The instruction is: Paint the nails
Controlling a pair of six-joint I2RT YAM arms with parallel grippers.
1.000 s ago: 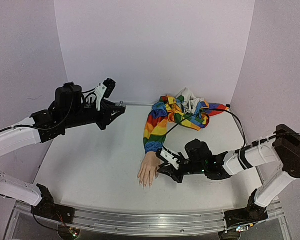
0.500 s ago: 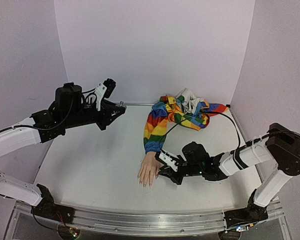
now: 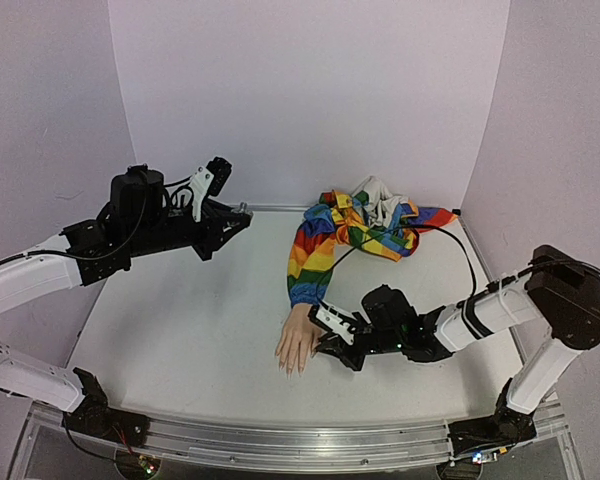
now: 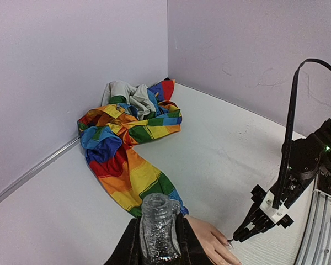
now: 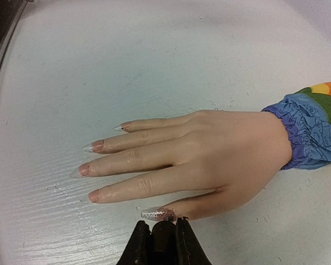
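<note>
The mannequin hand (image 3: 298, 345) lies palm down at the front of the table, with long clear nails (image 5: 80, 171). Its thumb nail (image 5: 157, 213) is coated in glitter. My right gripper (image 5: 164, 231) is shut on a dark brush cap (image 5: 164, 240), whose tip is at the base of the thumb nail. The same gripper (image 3: 327, 342) lies low on the table against the hand's right side. My left gripper (image 4: 160, 229) hangs raised at the back left, shut on an open clear glitter bottle (image 4: 159, 221) held upright.
The rainbow-striped sleeve (image 3: 310, 262) runs back from the wrist to a bunched heap of cloth (image 3: 380, 220) near the back wall. A black cable (image 3: 460, 235) arches over the right arm. Walls close off the back and both sides.
My right arm has edged slightly left and nearer the hand, bringing the brush in at the thumb. The left arm and bottle have stayed still.
</note>
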